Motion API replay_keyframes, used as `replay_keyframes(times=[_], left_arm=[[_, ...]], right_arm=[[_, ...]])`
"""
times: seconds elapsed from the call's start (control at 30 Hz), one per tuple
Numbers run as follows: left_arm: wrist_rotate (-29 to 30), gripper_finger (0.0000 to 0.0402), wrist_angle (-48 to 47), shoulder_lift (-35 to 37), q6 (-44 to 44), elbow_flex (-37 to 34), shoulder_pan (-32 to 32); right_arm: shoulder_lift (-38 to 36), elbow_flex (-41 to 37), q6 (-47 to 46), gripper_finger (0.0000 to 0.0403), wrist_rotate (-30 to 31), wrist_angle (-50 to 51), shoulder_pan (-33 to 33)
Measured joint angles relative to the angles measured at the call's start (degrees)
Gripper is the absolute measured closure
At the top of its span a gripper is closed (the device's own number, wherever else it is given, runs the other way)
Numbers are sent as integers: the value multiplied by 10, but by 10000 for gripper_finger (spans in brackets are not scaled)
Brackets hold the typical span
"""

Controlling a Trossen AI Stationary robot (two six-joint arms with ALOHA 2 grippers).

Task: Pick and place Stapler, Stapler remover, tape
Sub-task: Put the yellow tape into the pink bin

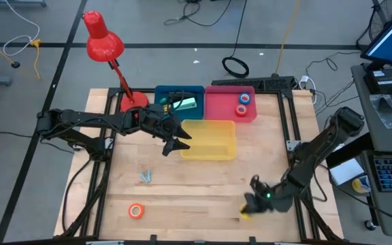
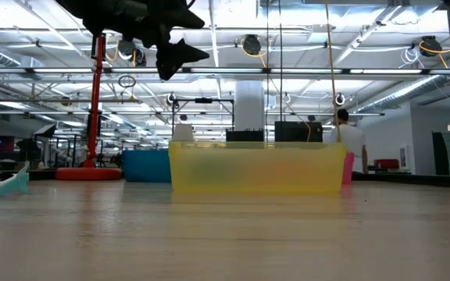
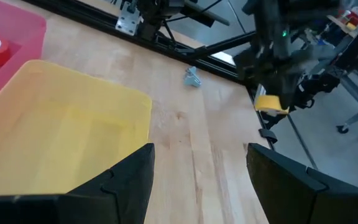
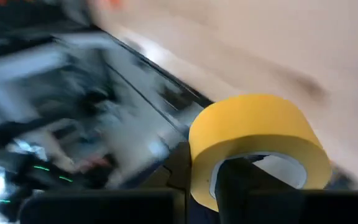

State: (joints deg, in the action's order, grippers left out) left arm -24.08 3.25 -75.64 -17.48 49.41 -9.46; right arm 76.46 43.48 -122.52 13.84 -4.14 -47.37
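My right gripper [image 1: 250,206] is near the table's near right corner, shut on a yellow tape roll [image 4: 257,140], which also shows in the left wrist view [image 3: 271,104]. My left gripper [image 1: 175,144] hangs open above the left end of the yellow bin [image 1: 209,139] with nothing between its fingers. An orange tape roll [image 1: 136,211] lies flat near the front edge. Two small pale blue stapler removers [image 1: 146,177] lie on the wood. A blue roll [image 1: 244,99] and a red roll [image 1: 241,109] lie in the pink bin. A teal stapler [image 1: 186,103] lies in the blue bin. My right gripper holds the yellow roll by its ring wall [image 4: 207,171]. One finger [image 4: 247,183] stands in the pale centre hole and the other is outside the wall. The roll sits tilted at the fingers' ends and appears lifted off the wood.
A red desk lamp [image 1: 104,41] stands at the table's far left, its base beside the blue bin [image 1: 165,92]. The pink bin [image 1: 218,105] stands behind the yellow one. Black frame rails [image 1: 292,129] run along the table's sides. Bare wood lies between the bins and the front edge.
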Motion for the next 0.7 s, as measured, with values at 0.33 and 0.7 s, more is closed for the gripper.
replay_keyframes(times=[0.33,0.7], left_arm=[[1,149,56,0,-6,0,37],[131,149,170,0,74,0,82]], right_arm=[[-53,0,410,372,98,-164,174],[-53,0,687,372,-159,-294,346]])
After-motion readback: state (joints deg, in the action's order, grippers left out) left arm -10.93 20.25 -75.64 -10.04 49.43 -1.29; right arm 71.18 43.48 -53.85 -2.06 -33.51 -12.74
